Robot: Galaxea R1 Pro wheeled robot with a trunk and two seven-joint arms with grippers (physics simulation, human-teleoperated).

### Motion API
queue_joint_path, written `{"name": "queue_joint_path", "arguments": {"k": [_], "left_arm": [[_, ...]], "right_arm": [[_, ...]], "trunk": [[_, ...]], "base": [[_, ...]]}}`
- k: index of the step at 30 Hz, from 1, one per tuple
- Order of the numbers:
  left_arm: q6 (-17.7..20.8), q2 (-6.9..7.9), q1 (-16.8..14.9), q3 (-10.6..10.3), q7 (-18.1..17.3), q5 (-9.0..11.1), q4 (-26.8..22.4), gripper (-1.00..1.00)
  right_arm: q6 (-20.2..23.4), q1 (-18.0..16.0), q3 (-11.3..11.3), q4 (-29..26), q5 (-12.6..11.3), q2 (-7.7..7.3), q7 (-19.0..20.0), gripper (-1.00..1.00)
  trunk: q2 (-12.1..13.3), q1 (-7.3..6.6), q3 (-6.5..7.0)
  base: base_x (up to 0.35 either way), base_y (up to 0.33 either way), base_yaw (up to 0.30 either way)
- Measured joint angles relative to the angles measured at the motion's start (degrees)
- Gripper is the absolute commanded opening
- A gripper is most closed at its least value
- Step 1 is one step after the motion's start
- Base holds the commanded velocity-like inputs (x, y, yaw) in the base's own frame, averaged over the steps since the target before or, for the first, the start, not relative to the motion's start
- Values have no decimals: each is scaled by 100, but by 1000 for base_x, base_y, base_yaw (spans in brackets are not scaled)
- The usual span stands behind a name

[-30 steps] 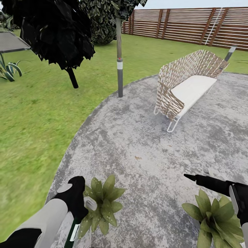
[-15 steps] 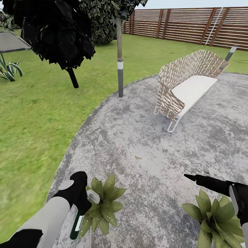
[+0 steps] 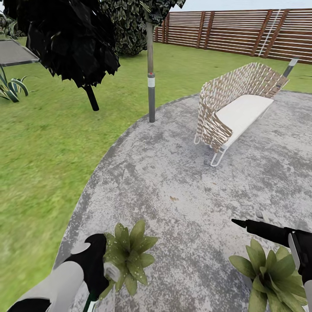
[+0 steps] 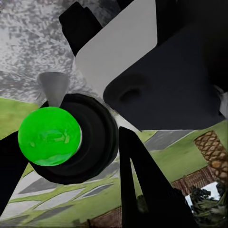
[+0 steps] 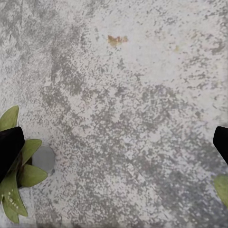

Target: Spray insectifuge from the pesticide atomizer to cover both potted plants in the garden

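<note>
While clamped, left tool (image 3: 102, 271), pesticide atomizer (image 3: 112, 272)

No legible text, label or number anywhere, perhaps for want of sharpness in these renders.

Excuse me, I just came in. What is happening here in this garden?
A two-armed robot stands on a round paved patch in a garden. Its left pincer holds the pesticide atomizer close to the left potted plant, whose leaves carry pale specks. The right pincer hangs empty above the paving, near the right potted plant. A woven bench stands farther back.
</note>
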Motion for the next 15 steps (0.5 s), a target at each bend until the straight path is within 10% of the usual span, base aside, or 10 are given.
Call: {"name": "queue_joint_path", "arguments": {"k": [15], "left_arm": [[3, 56, 196, -13, -1, 9, -26, -100]], "right_arm": [[0, 0, 0, 1, -3, 0, -1, 100]], "trunk": [[0, 0, -9]], "base": [[0, 0, 89]]}}
